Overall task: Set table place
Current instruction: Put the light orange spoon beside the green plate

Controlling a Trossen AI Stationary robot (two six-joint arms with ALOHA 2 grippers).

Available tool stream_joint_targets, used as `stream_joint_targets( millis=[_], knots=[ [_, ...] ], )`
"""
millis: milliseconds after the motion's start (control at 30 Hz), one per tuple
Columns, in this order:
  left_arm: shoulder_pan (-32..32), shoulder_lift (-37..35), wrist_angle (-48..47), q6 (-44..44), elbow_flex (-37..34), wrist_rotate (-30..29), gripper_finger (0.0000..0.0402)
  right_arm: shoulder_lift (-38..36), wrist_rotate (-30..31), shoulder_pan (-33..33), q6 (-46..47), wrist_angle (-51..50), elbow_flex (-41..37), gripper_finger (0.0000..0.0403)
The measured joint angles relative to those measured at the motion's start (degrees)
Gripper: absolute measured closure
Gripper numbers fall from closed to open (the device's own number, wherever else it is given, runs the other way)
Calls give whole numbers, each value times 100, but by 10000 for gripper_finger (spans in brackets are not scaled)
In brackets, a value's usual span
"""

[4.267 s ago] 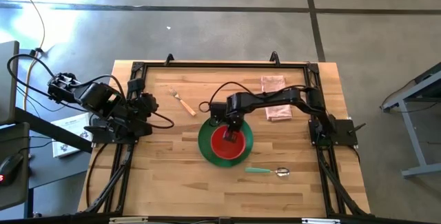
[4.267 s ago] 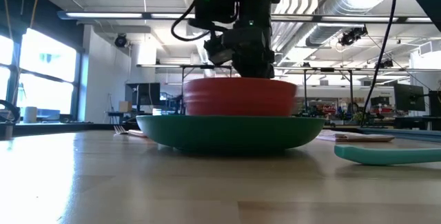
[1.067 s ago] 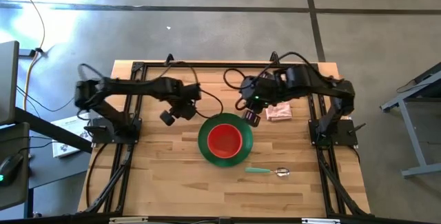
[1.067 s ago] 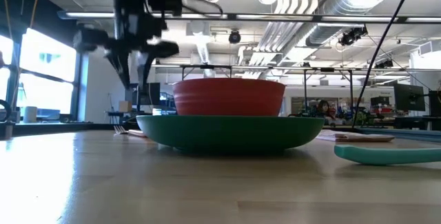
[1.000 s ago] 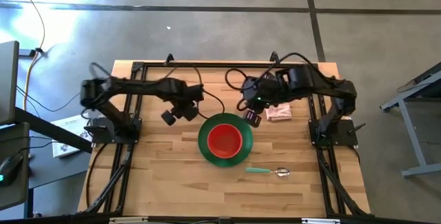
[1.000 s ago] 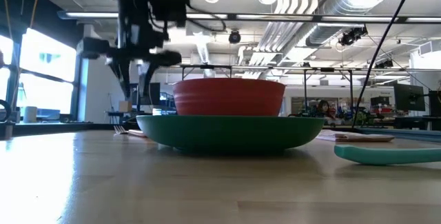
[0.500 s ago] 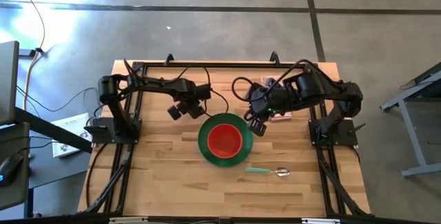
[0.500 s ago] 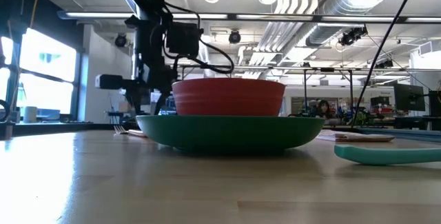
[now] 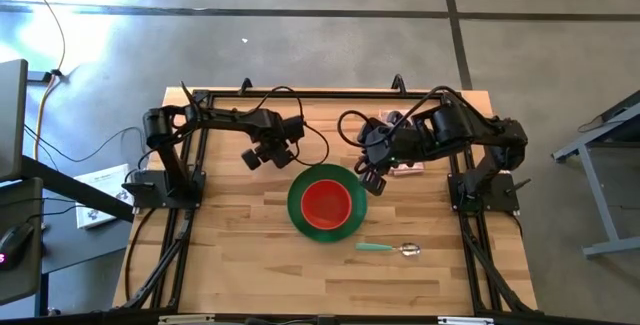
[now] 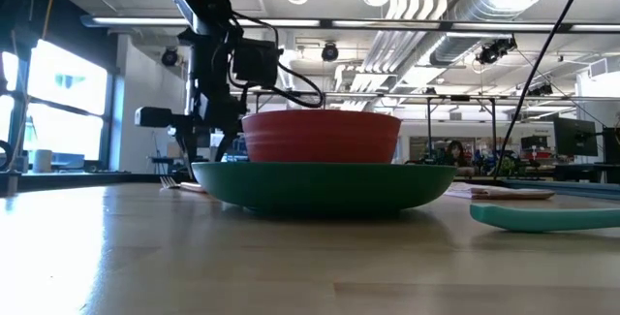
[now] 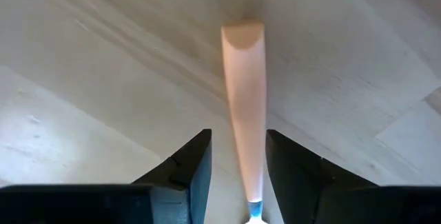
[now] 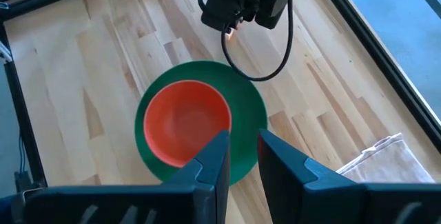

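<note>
A fork with a peach handle (image 11: 244, 100) lies flat on the wooden table (image 9: 230, 255), left of the plate; its tines show in the low view (image 10: 170, 183). My left gripper (image 9: 268, 153) is low over it, pointing down. It is open, with one finger on each side of the handle (image 11: 239, 162). A red bowl (image 9: 326, 203) stands in a green plate (image 9: 296, 215) at the table's middle. My right gripper (image 9: 372, 179) hangs above the plate's far right rim, narrowly open and empty (image 12: 243, 158).
A spoon with a teal handle (image 9: 388, 249) lies near the plate's near right side. Folded pinkish napkins (image 9: 408, 168) lie at the far right, partly under my right arm. A black rail frame (image 9: 320, 93) edges the table. Bare wood shows along the near side.
My left gripper has gone toward the table's right and down over the fork, and its fingers now stand on either side of the handle. My right gripper has drawn back a little toward the table's right and far edges. The bowl and plate have kept still.
</note>
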Motion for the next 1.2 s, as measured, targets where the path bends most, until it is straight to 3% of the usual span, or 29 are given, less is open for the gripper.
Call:
stream_joint_targets(
  millis=[500,600,733,1067,1200],
  knots=[
    [-7,492,-14,-76,23,48,281,0,-1,0,4,1,0,336],
    [-7,501,1,-88,23,106,301,0,2,0,4,-1,0,336],
    [-2,503,-52,-126,23,177,357,0,4,0,4,1,0,336],
    [-60,461,-608,-417,124,187,361,0,7,0,-46,-1,0,336],
    [-304,74,-899,-469,150,155,361,0,8,-13,-101,1,0,336]
  ],
)
